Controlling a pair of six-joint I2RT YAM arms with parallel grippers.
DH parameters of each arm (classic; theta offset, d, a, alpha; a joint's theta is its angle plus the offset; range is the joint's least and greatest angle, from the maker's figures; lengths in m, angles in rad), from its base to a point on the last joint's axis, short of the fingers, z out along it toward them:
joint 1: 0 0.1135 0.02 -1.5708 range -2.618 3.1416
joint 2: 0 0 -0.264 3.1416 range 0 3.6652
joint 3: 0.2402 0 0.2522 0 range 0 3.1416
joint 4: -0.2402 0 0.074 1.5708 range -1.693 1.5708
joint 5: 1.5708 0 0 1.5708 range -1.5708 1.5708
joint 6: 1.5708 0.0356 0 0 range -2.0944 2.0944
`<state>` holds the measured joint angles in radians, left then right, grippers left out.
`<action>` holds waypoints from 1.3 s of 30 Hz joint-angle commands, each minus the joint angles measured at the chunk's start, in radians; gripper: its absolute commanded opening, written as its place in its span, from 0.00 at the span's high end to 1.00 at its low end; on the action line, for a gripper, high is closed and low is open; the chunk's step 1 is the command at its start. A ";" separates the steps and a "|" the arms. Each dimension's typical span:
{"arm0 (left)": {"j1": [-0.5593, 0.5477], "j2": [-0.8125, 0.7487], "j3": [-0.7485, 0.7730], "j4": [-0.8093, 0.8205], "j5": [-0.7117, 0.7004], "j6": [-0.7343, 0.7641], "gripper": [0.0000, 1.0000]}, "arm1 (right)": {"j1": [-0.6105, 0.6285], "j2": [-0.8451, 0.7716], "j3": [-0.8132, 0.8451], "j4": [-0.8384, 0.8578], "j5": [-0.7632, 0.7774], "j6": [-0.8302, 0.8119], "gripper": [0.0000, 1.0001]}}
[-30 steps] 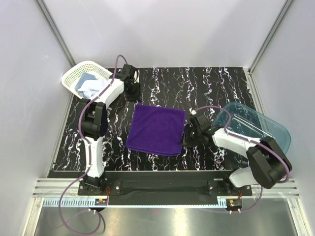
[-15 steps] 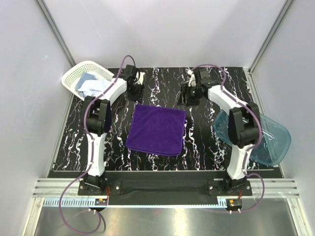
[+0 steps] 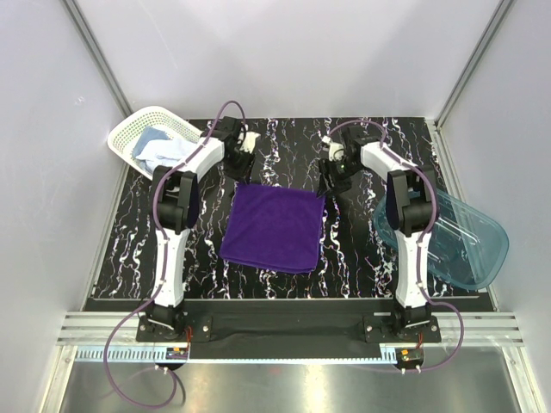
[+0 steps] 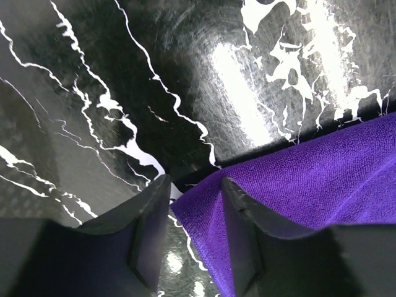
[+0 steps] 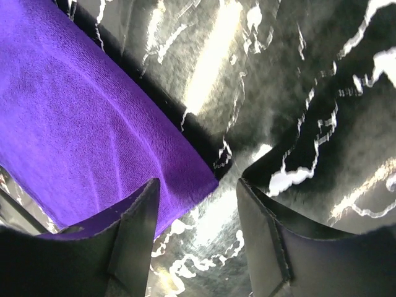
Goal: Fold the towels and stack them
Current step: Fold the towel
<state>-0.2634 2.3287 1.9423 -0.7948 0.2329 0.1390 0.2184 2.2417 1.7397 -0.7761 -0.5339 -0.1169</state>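
Both arms have swung toward the far edge of the purple towel since a second ago: the right arm left the towel's right side and now reaches its far right corner, while the left arm has closed in on the far left corner.

The black, white-veined marble-pattern table (image 3: 284,142) carries everything. The deep purple cloth towel (image 3: 274,226) lies flat and roughly square at its middle. The translucent blue plastic tub (image 3: 465,241) sits at the right edge, well apart from the towel. The white lattice plastic basket (image 3: 129,129) stands at the far left corner, tilted, with a crumpled light blue towel (image 3: 157,148) inside.

The left gripper (image 3: 238,172) hangs at the purple towel's far left corner; its wrist view shows the jaws parted, the corner lying between the fingers. The right gripper (image 3: 331,178) is at the far right corner, jaws likewise spread, with the corner between them and nothing clamped.
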 commanded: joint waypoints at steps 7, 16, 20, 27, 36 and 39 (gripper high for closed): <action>0.024 0.040 0.072 -0.037 0.063 0.073 0.72 | 0.002 0.071 0.110 -0.063 -0.098 -0.122 0.54; 0.039 0.043 0.084 -0.038 0.094 0.059 0.95 | -0.019 0.079 0.087 -0.043 -0.063 -0.136 0.98; 0.044 0.037 0.084 -0.047 0.089 0.056 0.71 | -0.036 0.068 0.087 -0.040 -0.072 -0.147 0.93; 0.067 0.027 0.103 -0.075 0.126 0.079 0.61 | -0.036 0.076 0.123 -0.052 -0.103 -0.152 0.65; 0.070 0.055 0.113 -0.090 0.154 0.105 0.65 | -0.037 0.105 0.167 -0.074 -0.124 -0.168 0.59; 0.072 0.063 0.119 -0.092 0.167 0.106 0.69 | -0.037 0.121 0.179 -0.083 -0.129 -0.173 0.59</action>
<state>-0.1936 2.3734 2.0144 -0.8864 0.3538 0.2211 0.1867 2.3425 1.8763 -0.8383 -0.6327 -0.2661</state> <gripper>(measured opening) 0.322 0.411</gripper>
